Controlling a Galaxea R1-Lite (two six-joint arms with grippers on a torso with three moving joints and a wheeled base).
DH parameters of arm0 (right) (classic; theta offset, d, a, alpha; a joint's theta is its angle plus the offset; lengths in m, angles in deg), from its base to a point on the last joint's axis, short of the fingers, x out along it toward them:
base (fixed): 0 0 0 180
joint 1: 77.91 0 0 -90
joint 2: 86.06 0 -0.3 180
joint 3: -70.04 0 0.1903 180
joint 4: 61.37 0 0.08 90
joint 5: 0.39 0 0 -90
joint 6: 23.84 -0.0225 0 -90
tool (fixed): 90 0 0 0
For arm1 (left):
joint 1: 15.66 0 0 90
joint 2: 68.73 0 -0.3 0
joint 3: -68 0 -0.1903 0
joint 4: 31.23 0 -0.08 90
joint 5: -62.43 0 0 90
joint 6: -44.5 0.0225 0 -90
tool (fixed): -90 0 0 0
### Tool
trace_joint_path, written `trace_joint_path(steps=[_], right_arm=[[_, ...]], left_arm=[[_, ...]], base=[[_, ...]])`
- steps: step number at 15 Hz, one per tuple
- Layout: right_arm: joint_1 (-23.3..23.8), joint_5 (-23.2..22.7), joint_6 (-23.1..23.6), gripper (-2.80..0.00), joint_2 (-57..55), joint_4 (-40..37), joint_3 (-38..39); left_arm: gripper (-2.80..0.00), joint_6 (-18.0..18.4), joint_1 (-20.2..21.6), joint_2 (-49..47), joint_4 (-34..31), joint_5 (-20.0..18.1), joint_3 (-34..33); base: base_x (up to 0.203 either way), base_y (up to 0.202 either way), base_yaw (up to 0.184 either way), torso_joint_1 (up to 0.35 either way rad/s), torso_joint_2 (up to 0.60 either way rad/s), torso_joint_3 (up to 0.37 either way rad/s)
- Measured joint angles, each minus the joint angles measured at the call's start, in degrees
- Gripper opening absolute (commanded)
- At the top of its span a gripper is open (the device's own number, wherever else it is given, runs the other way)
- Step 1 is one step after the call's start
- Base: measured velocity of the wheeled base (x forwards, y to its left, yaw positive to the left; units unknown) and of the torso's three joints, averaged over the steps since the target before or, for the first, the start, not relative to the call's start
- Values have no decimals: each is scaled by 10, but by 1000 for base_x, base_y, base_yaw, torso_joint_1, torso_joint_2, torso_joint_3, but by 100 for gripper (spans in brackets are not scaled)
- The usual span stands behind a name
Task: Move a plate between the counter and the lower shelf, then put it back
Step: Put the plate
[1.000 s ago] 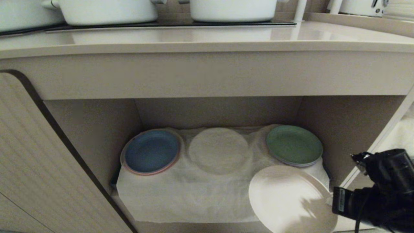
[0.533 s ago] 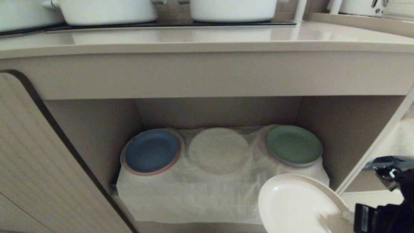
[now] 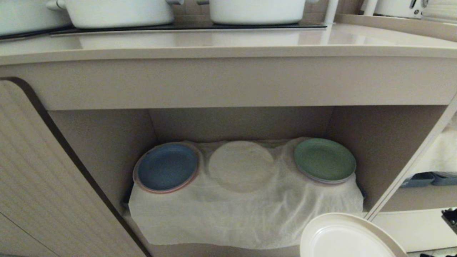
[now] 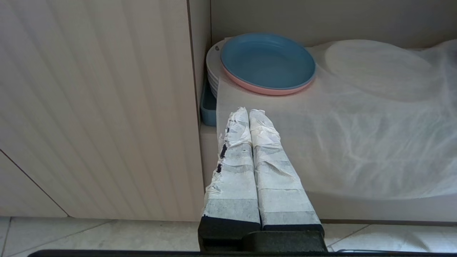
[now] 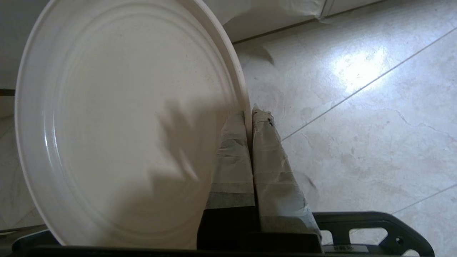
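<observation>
The cream plate (image 3: 345, 238) hangs at the bottom right of the head view, in front of and below the lower shelf (image 3: 107, 142). In the right wrist view the plate (image 5: 125, 117) stands nearly on edge above the tiled floor. My right gripper (image 5: 250, 114) is shut on its rim, one taped finger on each face. The counter (image 3: 228, 41) runs across the top, above the recess. My left gripper (image 4: 249, 112) is shut and empty, parked low before the shelf's left front corner.
On the wrinkled white cloth (image 3: 242, 214) sit a blue plate (image 3: 167, 167) and a green plate (image 3: 324, 159), with a round cloth-covered hump (image 3: 241, 165) between them. Three white pots (image 3: 117, 12) stand on the hob. A ribbed cabinet door (image 3: 35, 178) flanks the left.
The plate has moved down and rightward off the shelf's front right corner. The right arm has moved almost out of the head view. The left gripper shows no move.
</observation>
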Motion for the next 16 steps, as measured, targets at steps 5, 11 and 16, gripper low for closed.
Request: trace_joint_path(steps=[5,11,16], right_arm=[[0,-1,-4,-280,40,-15,22],[-1,-2,-23,-280,87,-49,37],[-2,-2,-45,-280,114,-68,44]], left_arm=[[-280,0,0,0,0,0,0],[-280,0,0,0,0,0,0],[-280,0,0,0,0,0,0]], base=[[0,0,0,0,0,0],[0,0,0,0,0,0],[0,0,0,0,0,0]])
